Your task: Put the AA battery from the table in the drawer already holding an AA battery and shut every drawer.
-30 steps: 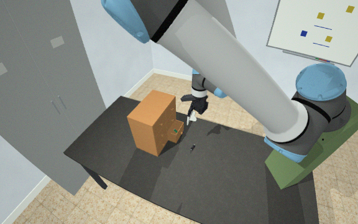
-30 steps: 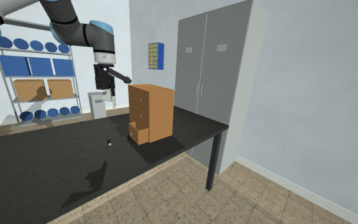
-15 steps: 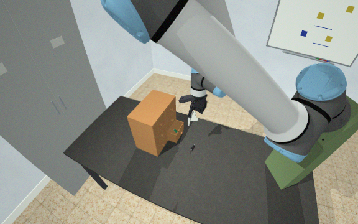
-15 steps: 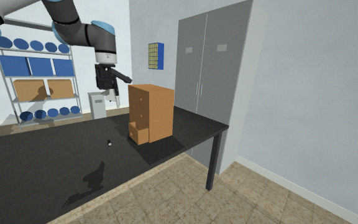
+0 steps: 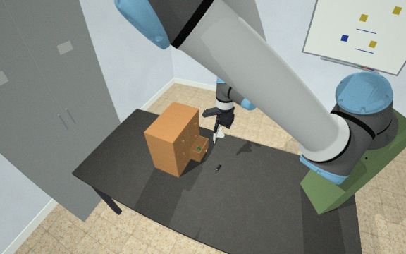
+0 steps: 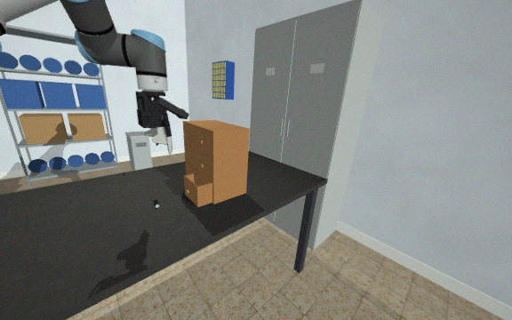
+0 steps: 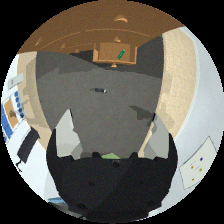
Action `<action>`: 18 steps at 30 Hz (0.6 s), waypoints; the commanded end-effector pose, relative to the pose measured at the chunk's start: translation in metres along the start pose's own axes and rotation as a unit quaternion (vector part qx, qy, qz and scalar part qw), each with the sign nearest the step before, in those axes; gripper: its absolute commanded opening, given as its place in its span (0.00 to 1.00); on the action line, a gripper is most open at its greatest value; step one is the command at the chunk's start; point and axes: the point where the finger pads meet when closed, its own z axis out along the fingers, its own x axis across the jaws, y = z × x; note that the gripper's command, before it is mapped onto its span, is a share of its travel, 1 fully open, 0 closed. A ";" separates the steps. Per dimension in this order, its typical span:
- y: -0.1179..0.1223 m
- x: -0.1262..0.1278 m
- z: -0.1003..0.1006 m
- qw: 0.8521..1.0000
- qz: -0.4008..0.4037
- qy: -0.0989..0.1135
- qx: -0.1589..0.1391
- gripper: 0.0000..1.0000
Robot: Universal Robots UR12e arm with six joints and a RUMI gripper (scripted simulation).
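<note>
The orange-brown chest (image 5: 162, 153) (image 6: 230, 162) stands upright on the table. One low drawer (image 5: 196, 156) (image 6: 204, 194) (image 7: 102, 61) is pulled out; the other fronts I can make out look closed. A small green stick-shaped object (image 5: 199, 148) (image 7: 121, 54), which looks like a battery, lies in the open drawer. A dark battery with a silvery end (image 5: 218, 167) (image 6: 156, 204) (image 7: 100, 90) lies on the table in front of the chest. My gripper (image 5: 217, 138) (image 6: 163, 147) (image 7: 113, 111) is open and empty, well above the table and beside the chest's front, touching neither chest nor battery.
The dark table (image 5: 259, 197) (image 6: 83, 231) extends from the chest to the green arm base (image 5: 326, 197). A tall grey cabinet (image 5: 48, 116) (image 6: 309, 98) stands beyond the table behind the chest. My upper arm passes high over the table.
</note>
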 end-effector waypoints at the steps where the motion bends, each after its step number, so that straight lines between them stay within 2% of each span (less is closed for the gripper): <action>1: 0.000 0.000 0.000 1.000 -0.001 0.000 0.000 1.00; 18: -0.002 0.000 0.002 1.000 0.001 0.000 0.007 1.00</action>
